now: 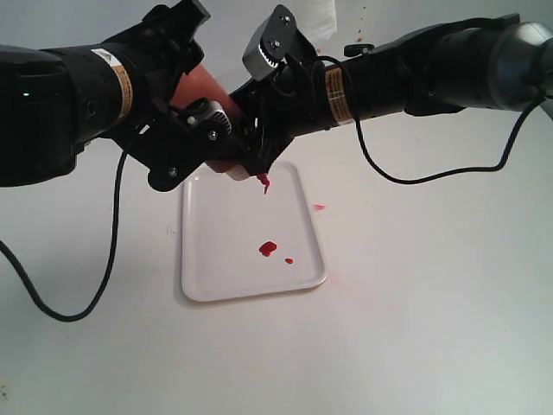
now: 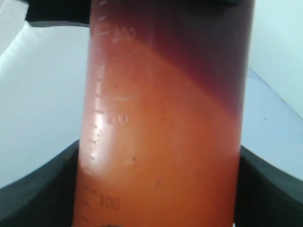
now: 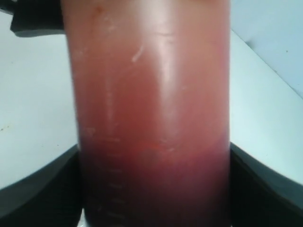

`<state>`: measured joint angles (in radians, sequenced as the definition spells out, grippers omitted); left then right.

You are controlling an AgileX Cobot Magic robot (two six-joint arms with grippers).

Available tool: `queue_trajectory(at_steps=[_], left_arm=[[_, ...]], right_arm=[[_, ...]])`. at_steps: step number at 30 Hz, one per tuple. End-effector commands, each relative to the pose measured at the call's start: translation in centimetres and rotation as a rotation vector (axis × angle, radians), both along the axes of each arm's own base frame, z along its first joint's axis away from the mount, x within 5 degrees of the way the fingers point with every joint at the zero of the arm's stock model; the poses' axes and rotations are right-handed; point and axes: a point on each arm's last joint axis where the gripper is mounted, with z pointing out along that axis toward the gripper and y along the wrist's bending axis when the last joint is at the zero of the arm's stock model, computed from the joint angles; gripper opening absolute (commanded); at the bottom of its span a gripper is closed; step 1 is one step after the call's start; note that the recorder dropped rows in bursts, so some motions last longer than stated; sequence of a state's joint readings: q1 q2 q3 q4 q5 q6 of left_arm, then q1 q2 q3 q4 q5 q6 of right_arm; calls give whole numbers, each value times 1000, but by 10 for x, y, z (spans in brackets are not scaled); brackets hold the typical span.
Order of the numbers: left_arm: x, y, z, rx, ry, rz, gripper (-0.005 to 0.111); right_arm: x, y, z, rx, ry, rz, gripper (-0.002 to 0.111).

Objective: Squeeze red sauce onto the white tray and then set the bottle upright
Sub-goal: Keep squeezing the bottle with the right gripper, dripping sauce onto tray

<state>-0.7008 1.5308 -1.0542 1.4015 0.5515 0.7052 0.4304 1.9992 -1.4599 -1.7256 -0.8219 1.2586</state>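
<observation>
The bottle [image 1: 205, 87] hangs tilted above the far edge of the white tray [image 1: 220, 268], nozzle [image 1: 263, 180] pointing down with a red drip on it. Two small blobs of red sauce [image 1: 267, 248] lie on the tray. My left gripper [image 1: 200, 121] and right gripper [image 1: 259, 130] both clasp the bottle from opposite sides. In the left wrist view the bottle [image 2: 165, 118] fills the frame, with the left gripper [image 2: 158, 198] shut on it. The right wrist view shows the bottle [image 3: 151, 94] the same way, the right gripper [image 3: 154, 189] pressed to both its sides.
A faint pinkish smear [image 1: 319, 207] marks the white table just right of the tray. Dark red spots [image 1: 359, 36] dot the back. Black cables [image 1: 86, 298] [image 1: 415, 178] trail from the left arm and the right arm over the table.
</observation>
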Motion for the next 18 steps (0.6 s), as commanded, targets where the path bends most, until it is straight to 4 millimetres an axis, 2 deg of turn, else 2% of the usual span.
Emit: queue_trajectory(at_steps=[1,12,18], left_arm=[[-4,1,4,-165,50,66,0],[-10,-1,-6,-407,215,190,0],[-12,-2,-9,-464,264,223,0]], right_arm=[[1,-2,-1,-24,-18,-14,0],[3,-3,-1,-34,-28,-40,0],[3,-3,-1,-34,-28,-40,0]])
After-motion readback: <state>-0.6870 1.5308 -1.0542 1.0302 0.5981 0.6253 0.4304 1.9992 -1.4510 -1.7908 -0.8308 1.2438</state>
